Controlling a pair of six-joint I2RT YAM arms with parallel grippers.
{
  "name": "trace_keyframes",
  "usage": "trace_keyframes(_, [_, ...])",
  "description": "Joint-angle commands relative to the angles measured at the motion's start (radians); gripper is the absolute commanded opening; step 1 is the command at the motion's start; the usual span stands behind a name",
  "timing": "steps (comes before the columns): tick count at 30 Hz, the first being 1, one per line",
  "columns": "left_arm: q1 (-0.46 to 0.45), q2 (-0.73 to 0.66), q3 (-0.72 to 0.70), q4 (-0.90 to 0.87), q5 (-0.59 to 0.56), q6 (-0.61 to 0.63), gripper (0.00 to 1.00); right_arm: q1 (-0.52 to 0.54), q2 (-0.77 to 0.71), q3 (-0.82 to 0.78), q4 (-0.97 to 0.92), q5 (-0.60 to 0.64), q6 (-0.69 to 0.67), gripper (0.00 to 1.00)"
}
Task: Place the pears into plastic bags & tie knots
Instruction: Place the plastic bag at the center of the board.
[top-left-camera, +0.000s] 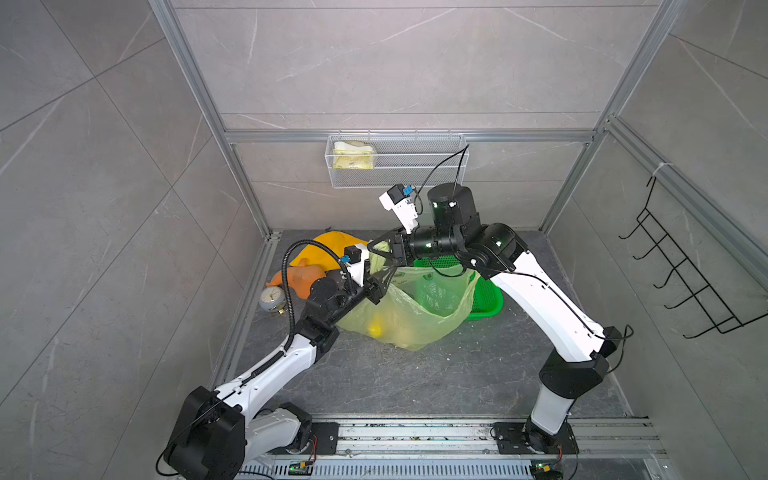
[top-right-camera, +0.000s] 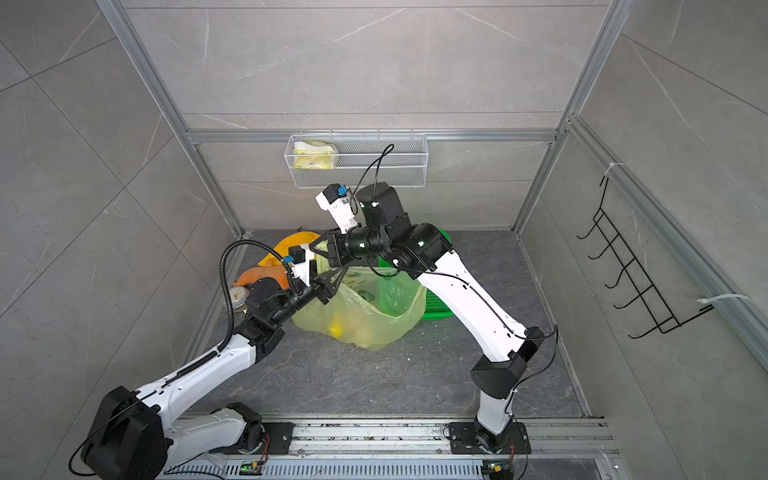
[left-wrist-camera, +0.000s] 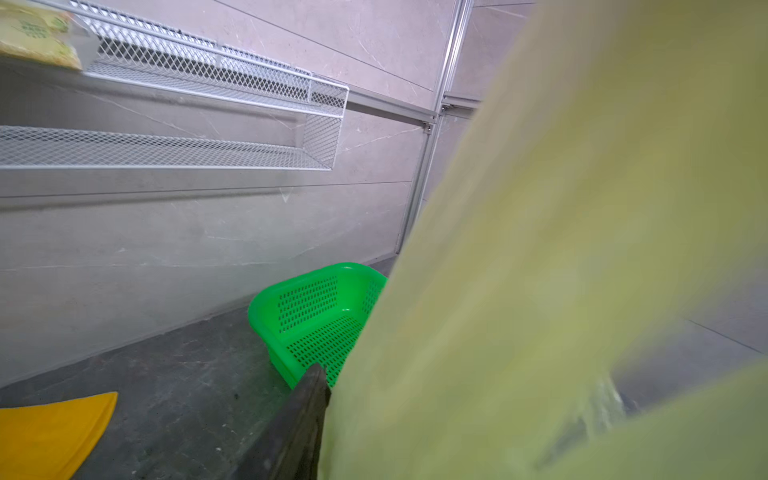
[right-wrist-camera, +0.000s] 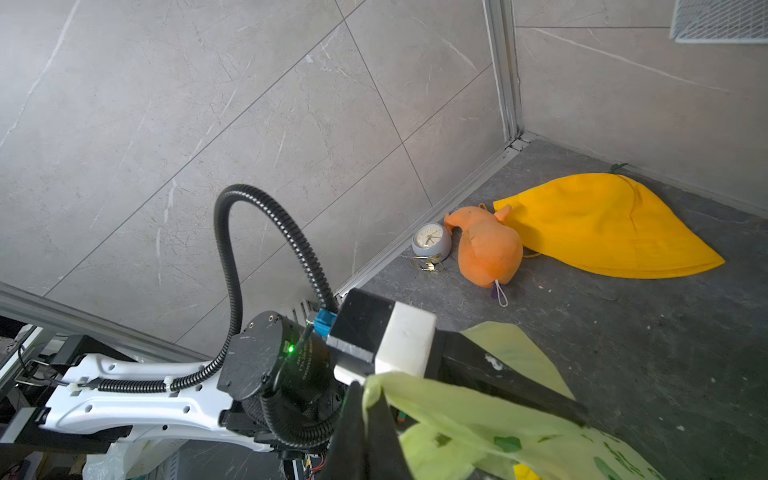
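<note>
Though the yellow pear (top-left-camera: 375, 330) already lies in the bag (top-left-camera: 415, 316), below both grippers, no knot shows yet; the right gripper (right-wrist-camera: 365, 388) is clenched on a handle (right-wrist-camera: 457, 399); the left gripper (top-left-camera: 386, 277), just beside it, meets the bag's rim, its grip impossible to tell; the tying likely remains.

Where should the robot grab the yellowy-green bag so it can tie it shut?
By a thin handle strap at the top of the bag, coming in from the side with the pincer across the strap. It is narrow enough to pinch; the right pincer is shut on one. The body is loose, with a yellow pear weighing its bottom down, so it would probably bunch up.
</note>
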Motion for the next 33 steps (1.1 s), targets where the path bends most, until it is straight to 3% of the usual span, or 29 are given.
trace_keyframes(1, [0.004, 0.022, 0.010, 0.108, -0.030, -0.061, 0.63, 0.008, 0.000, -0.002, 0.068, -0.038, 0.023, 0.00])
trace_keyframes(8, [0.005, 0.049, 0.015, 0.191, -0.099, -0.096, 0.73, 0.008, -0.011, -0.040, 0.084, -0.043, 0.030, 0.00])
trace_keyframes(11, [0.005, 0.047, 0.017, 0.217, -0.111, -0.100, 0.73, 0.008, -0.014, -0.047, 0.086, -0.043, 0.030, 0.00])
trace_keyframes(14, [0.005, 0.057, 0.037, 0.214, -0.079, -0.107, 0.57, 0.008, -0.009, -0.042, 0.086, -0.039, 0.032, 0.00])
trace_keyframes(17, [0.005, 0.079, 0.051, 0.212, -0.037, -0.129, 0.13, 0.007, 0.011, -0.006, 0.075, -0.037, 0.030, 0.00])
trace_keyframes(18, [0.004, 0.082, 0.050, 0.210, -0.030, -0.137, 0.01, 0.006, 0.015, 0.010, 0.065, -0.029, 0.026, 0.10])
trace_keyframes(20, [0.005, 0.075, 0.040, 0.193, -0.031, -0.158, 0.00, -0.003, -0.006, 0.017, 0.043, 0.000, 0.002, 0.41])
trace_keyframes(22, [0.005, 0.050, 0.022, 0.150, -0.055, -0.171, 0.00, -0.021, -0.077, -0.047, 0.041, 0.061, -0.018, 0.58])
trace_keyframes(27, [0.006, -0.052, -0.035, 0.026, -0.128, -0.139, 0.00, -0.088, -0.381, -0.444, 0.068, 0.324, -0.044, 0.78])
trace_keyframes(30, [0.006, -0.096, -0.061, -0.016, -0.142, -0.120, 0.00, -0.116, -0.525, -0.690, 0.063, 0.507, -0.042, 0.84])
trace_keyframes(33, [0.007, -0.119, -0.078, -0.035, -0.139, -0.119, 0.00, -0.136, -0.597, -0.845, 0.086, 0.578, -0.004, 0.87])
